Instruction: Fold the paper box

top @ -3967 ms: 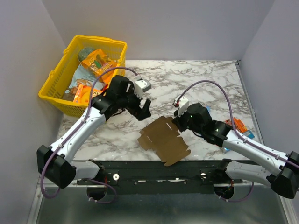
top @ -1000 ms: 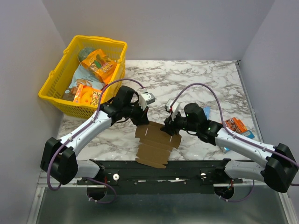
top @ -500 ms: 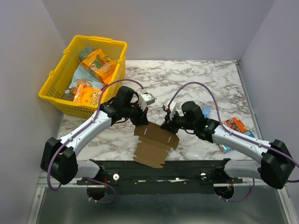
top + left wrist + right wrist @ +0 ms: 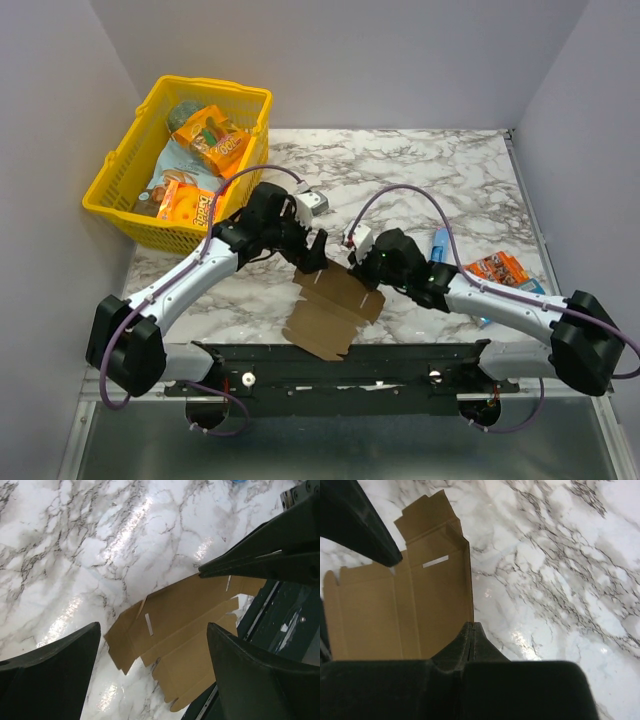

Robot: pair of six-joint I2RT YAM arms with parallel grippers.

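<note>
Paper box (image 4: 335, 305) is opened out, with 1 edge held up off the marble table (image 4: 420, 170) by my right gripper. It's well apart from the yellow basket (image 4: 207, 86), on the side toward my bases, and the end farthest from the basket hangs out past the table's edge.

That overhang is my main worry. Only my right gripper is holding the card, so 1 sideways shove from either of my 2 arms could skate it further out and off. The other risk is a crease in the wrong place if I press before a flap is lined up on its score.

My right gripper (image 4: 471, 626) is pressed together, tip touching 1 edge of the box by a raised panel. The card's edge is caught in there. My left gripper (image 4: 316, 249) is spread wide over the end nearest the basket. The card shows between its fingers and, far as I can tell, it isn't touching.
</note>
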